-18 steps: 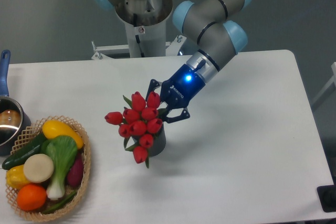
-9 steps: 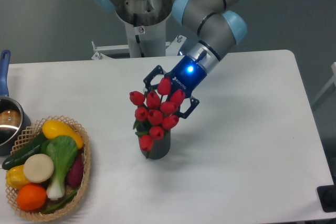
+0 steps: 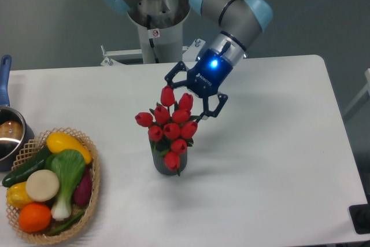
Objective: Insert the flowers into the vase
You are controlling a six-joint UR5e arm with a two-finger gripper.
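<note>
Camera view puts the red tulips [image 3: 171, 129] standing in the dark ribbed vase [image 3: 168, 163] on the bench [image 3: 277, 160], buds leaning over the rim. The risk: a brush by the tool [image 3: 195, 96] could tip the small vase. Its fingers stand apart, apparently holding nothing, just above the buds.

One vase [image 3: 167, 163], ten tulip buds [image 3: 171, 129]
</note>
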